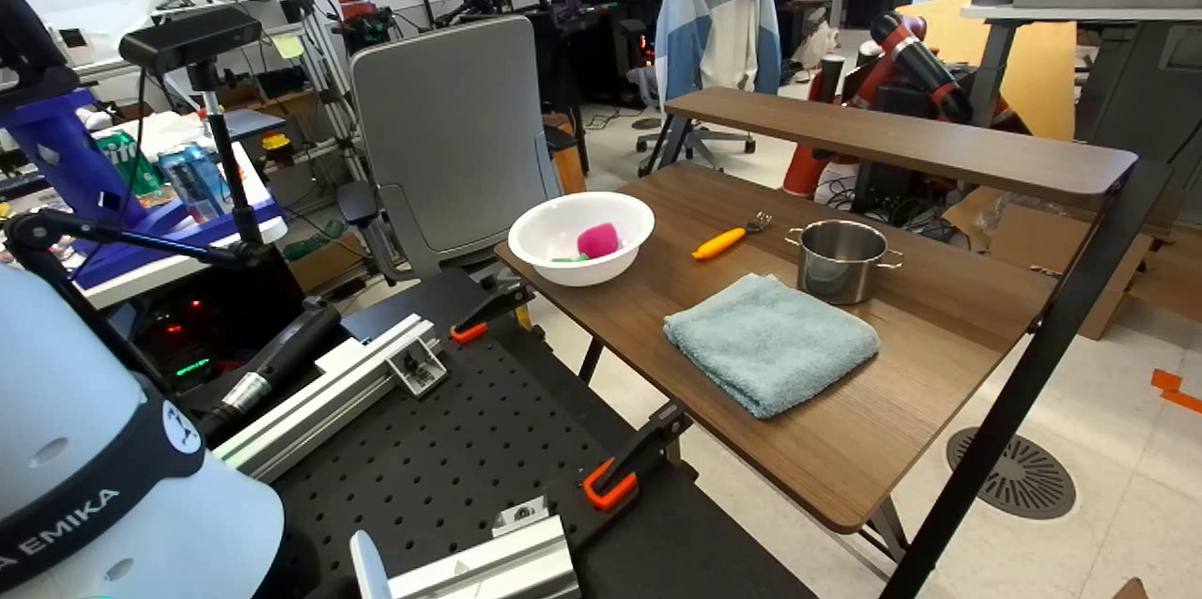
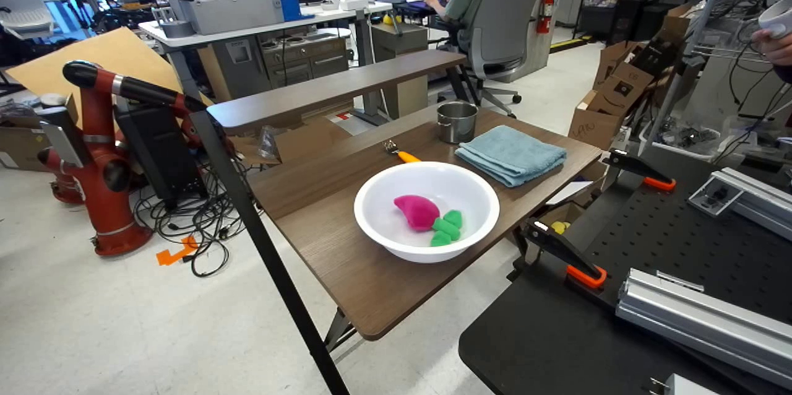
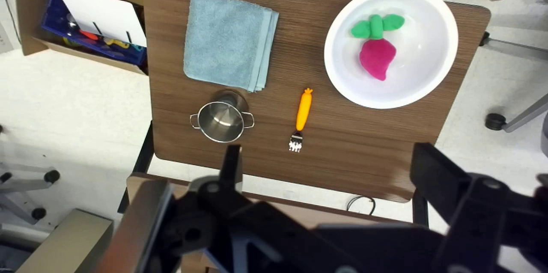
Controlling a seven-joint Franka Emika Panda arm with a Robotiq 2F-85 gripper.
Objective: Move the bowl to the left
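Widely parted fingers (image 3: 437, 176) are showing nearest in the wrist view, the metal bowl (image 3: 220, 121) standing beyond them.
The metal bowl is sitting upright on the table (image 3: 351, 149), left of the frame's centre, its inner wall shining. At the upper right, the white bowl (image 3: 428, 67) is holding a pink object (image 3: 377, 55) with green leaf shapes (image 3: 376, 27). Farther off, at the upper left, a cardboard box (image 3: 29, 29) is holding a blue bin (image 3: 55, 14) with coloured pieces (image 3: 119, 43) inside.
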